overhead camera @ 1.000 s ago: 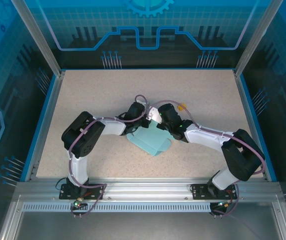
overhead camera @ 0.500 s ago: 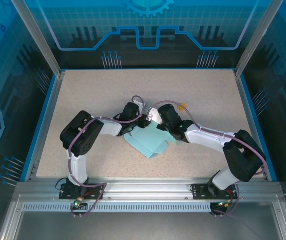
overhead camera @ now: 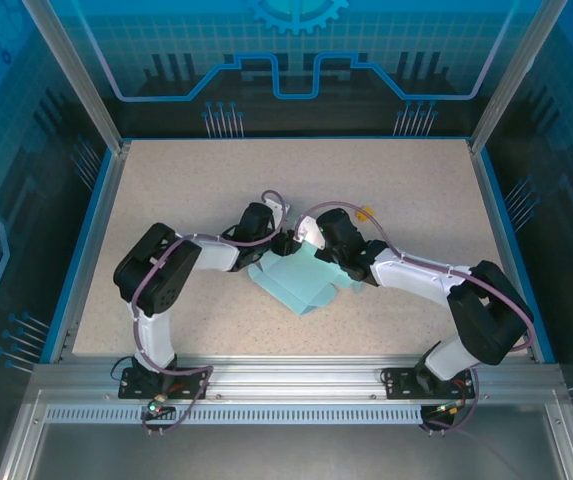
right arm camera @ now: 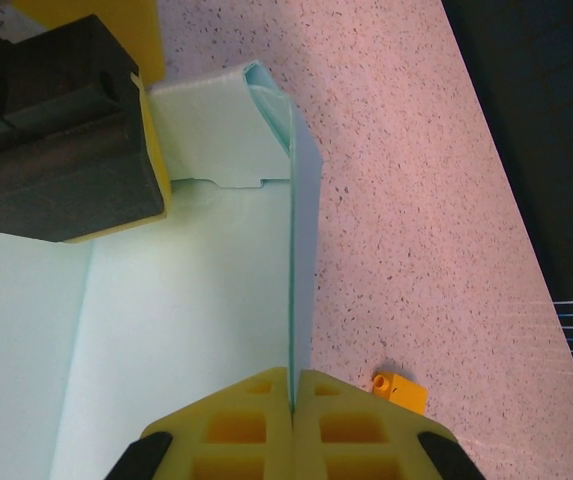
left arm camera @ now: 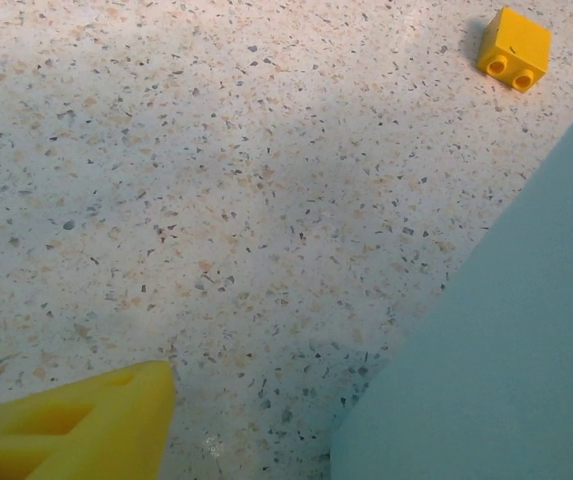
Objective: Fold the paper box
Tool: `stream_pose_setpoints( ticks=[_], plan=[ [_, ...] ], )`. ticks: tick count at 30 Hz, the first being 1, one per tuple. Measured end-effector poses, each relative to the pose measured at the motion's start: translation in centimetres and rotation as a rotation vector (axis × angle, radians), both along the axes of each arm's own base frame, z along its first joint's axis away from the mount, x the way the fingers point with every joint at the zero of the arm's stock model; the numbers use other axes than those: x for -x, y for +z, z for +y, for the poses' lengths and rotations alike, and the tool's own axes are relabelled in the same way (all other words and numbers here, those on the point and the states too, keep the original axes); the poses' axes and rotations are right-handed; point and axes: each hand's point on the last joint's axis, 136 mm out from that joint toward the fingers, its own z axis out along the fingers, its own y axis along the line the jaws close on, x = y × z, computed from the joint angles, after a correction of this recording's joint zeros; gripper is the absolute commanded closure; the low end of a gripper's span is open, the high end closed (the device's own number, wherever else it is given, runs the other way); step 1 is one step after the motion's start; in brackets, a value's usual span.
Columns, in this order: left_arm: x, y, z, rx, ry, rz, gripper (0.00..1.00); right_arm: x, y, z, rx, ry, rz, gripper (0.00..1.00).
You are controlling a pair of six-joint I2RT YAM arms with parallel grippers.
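The paper box (overhead camera: 301, 285) is thin, smooth, pale teal card. It lies mid-tabletop between the two arms, mostly flat, with angled edges pointing near-left. In the right wrist view one panel of it stands upright on edge. A shorter flap with a stepped cut-out is folded up at the far end.

The right hand (right arm camera: 291, 385) is clenched on that upright panel, its ribbed yellow fingers pressed together with the card between them. The left hand (overhead camera: 284, 245) is released. Its one visible yellow finger (left arm camera: 76, 425) hangs over bare tabletop, apart from the card's edge.

The tabletop (overhead camera: 186, 180) is matte beige with fine dark and orange speckles, framed by a blue rim. Translucent blue panels printed with circuit lines and aluminium posts surround it. A small yellow studded brick (left arm camera: 514, 48) sits on the tabletop just beyond the box.
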Motion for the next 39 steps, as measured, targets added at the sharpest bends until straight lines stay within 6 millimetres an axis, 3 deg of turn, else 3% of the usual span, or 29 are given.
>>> stream_pose_setpoints(
  ticks=[7, 13, 23, 31, 39],
  plan=[
    [0.2, 0.5, -0.2, 0.016, -0.019, 0.007, 0.32, 0.2, -0.3, -0.1, 0.009, 0.001, 0.012, 1.0],
    [0.0, 0.9, -0.7, 0.019, -0.037, 0.02, 0.38, 0.2, -0.3, -0.1, 0.009, 0.003, 0.015, 1.0],
    [-0.1, 1.3, -1.0, 0.015, -0.054, 0.02, 0.34, 0.4, -0.4, -0.1, 0.008, 0.005, 0.022, 1.0],
    [-0.2, 1.7, -1.4, 0.021, -0.071, 0.016, 0.55, 0.3, -0.3, 0.1, 0.0, 0.01, 0.021, 1.0],
    [-0.1, 1.9, -1.9, 0.023, -0.07, 0.018, 0.7, 0.3, -0.3, 0.2, -0.008, 0.013, 0.022, 1.0]
  ],
)
